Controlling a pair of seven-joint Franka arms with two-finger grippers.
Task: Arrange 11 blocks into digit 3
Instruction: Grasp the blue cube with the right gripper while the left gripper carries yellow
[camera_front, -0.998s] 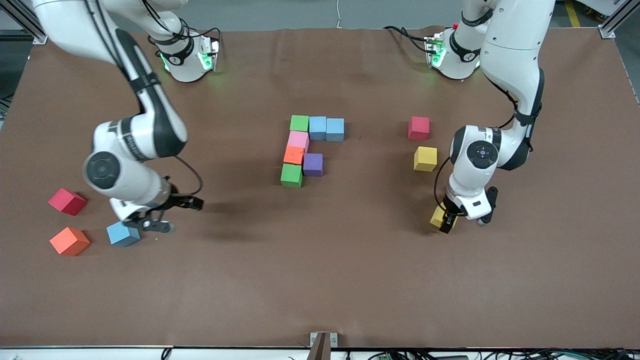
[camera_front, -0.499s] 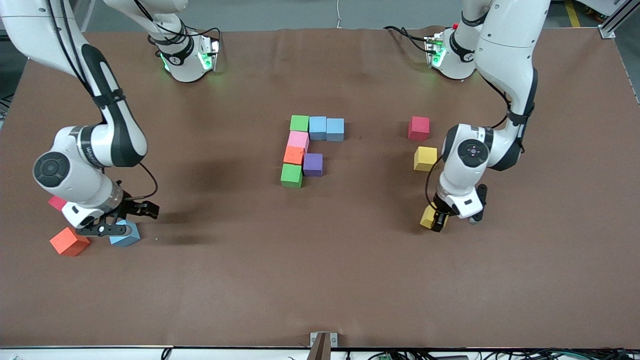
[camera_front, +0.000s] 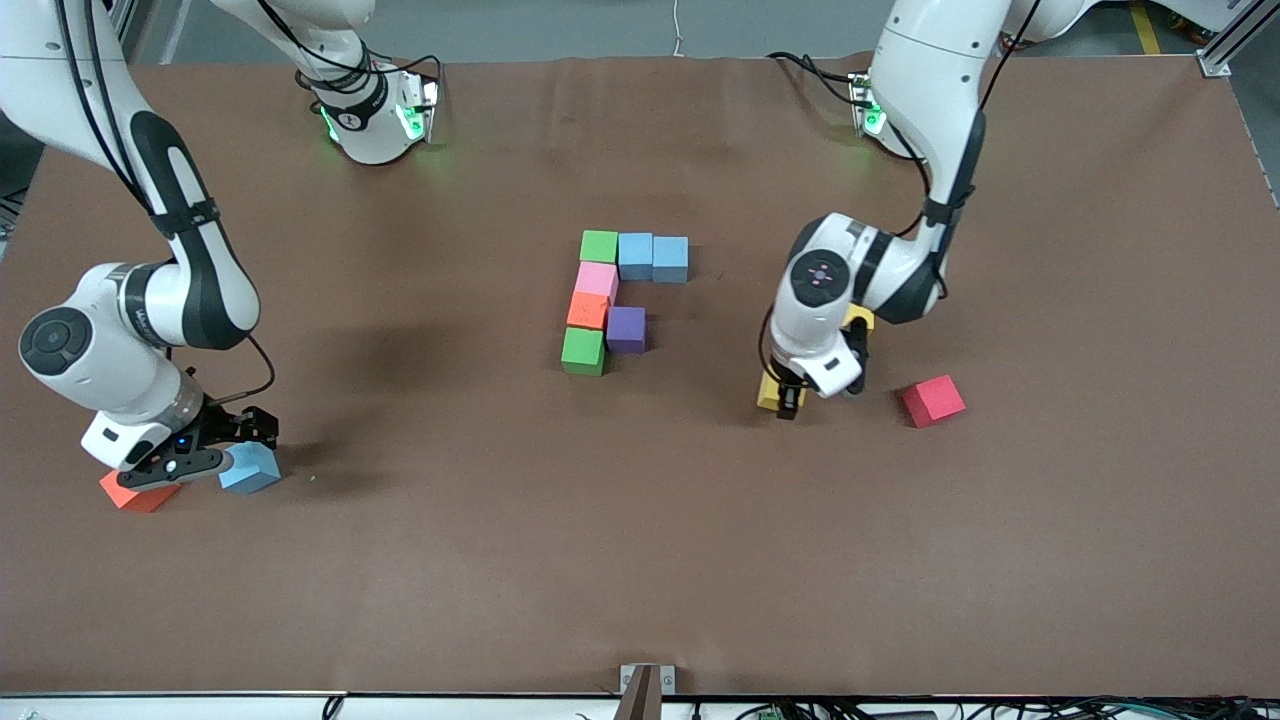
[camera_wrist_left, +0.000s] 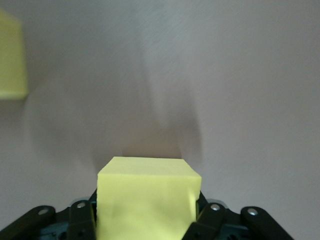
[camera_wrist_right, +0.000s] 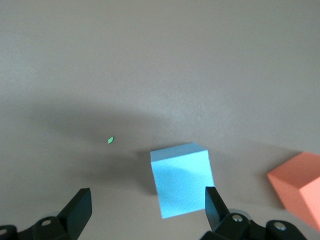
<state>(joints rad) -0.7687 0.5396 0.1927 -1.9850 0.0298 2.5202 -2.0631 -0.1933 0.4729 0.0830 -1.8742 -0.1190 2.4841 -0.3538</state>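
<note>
Blocks in the figure: seven cubes sit joined near the table's middle; green block (camera_front: 599, 245) and two blue blocks (camera_front: 652, 256) make the row farthest from the front camera; pink block (camera_front: 596, 280) just nearer than the green one; orange block (camera_front: 588, 310) and purple block (camera_front: 626, 328) start the middle row; second green block (camera_front: 583, 351) is nearest the camera.
Figure so far: partial; the middle row looks one cube short and the last row has no cube yet.
Left gripper (camera_front: 783, 396): clenched on a yellow block (camera_wrist_left: 148, 200), carried low over bare table between the figure and the left arm's end; both pads press the cube's sides in the left wrist view.
Loose blocks, left arm's end: second yellow block (camera_front: 858, 318) mostly hidden by the left wrist; red block (camera_front: 933, 400) lies tilted, apart from the gripper.
Right gripper (camera_wrist_right: 145, 210): released, jaws wide, above and beside a loose blue block (camera_wrist_right: 182, 179) at the right arm's end; fingers not closed on it.
Beside it: another orange block (camera_wrist_right: 298, 181), partly under the right wrist in the front view.
Doing this step well: likely bring the yellow cube square to the figure's edges; lower it flush beside the purple cube or the near green one without nudging neighbours; foam should tolerate a firm squeeze, but release only once it rests flat.
</note>
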